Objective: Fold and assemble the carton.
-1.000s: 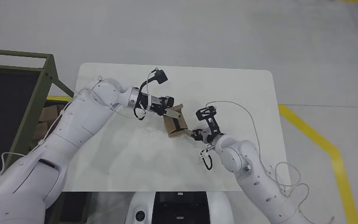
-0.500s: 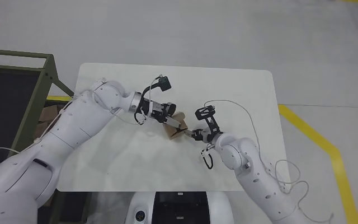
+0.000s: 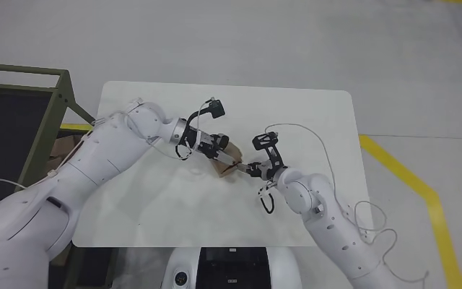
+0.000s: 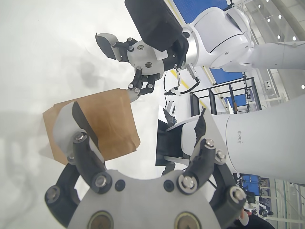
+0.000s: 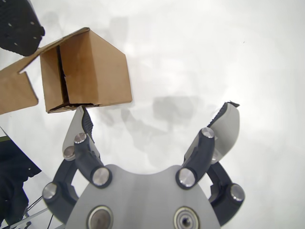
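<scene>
L gripper [image 4: 135, 117] is spread open, one finger against the brown carton [image 4: 112, 122], the other finger clear of it. R gripper [image 5: 156, 108] is wide open too, one fingertip touching the carton's lower edge by the split end face, the other tip apart over the white table [image 3: 310, 115]. Carton sits mid-table btwn both grippers, one flap sticking out unfolded.
</scene>
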`<action>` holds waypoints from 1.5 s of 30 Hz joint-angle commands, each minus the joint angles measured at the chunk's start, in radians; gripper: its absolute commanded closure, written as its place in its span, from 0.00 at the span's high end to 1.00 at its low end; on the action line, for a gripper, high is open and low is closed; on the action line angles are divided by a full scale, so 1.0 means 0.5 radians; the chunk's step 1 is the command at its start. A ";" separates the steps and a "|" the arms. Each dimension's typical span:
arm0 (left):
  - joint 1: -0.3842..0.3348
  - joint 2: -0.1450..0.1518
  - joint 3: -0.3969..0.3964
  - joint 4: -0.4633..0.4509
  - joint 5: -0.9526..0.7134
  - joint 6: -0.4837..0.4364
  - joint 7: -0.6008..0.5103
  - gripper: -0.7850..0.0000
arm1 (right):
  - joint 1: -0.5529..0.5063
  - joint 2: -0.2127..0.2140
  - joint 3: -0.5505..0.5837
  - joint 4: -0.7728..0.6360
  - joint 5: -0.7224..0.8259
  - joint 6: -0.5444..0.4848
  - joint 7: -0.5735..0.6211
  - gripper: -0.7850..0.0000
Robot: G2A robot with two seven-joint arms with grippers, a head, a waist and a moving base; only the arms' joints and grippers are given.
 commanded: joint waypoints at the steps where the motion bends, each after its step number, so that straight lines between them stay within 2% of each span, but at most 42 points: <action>1: -0.015 -0.010 0.027 0.018 -0.004 -0.003 0.003 1.00 | -0.042 0.012 0.046 -0.026 0.036 -0.073 -0.017 1.00; 7: -0.046 -0.054 0.069 0.090 0.031 -0.016 0.016 1.00 | -0.217 0.059 0.218 -0.160 0.124 -0.327 -0.066 1.00; 11: -0.061 -0.081 0.092 0.116 0.025 -0.015 0.016 1.00 | -0.279 0.074 0.266 -0.212 0.178 -0.415 -0.098 1.00; 16: -0.073 -0.108 0.118 0.150 0.031 -0.019 0.019 1.00 | -0.256 0.068 0.227 -0.212 0.199 -0.402 -0.109 1.00; 21: -0.084 -0.129 0.135 0.181 0.041 -0.027 0.027 1.00 | -0.198 0.042 0.157 -0.166 0.233 -0.230 -0.197 1.00; 26: -0.085 -0.142 0.141 0.192 0.079 -0.044 0.044 1.00 | -0.142 0.030 0.106 -0.126 0.195 -0.141 -0.164 1.00; 32: -0.081 -0.152 0.137 0.192 0.071 -0.052 0.053 1.00 | -0.136 0.035 0.089 -0.110 0.099 -0.136 -0.114 1.00; 38: -0.082 -0.140 0.139 0.164 0.051 -0.065 0.065 1.00 | -0.147 0.038 0.097 -0.119 0.072 -0.119 -0.092 1.00; 45: -0.060 -0.095 0.121 0.085 0.118 -0.102 0.102 1.00 | -0.121 0.031 0.084 -0.095 0.121 -0.140 -0.117 1.00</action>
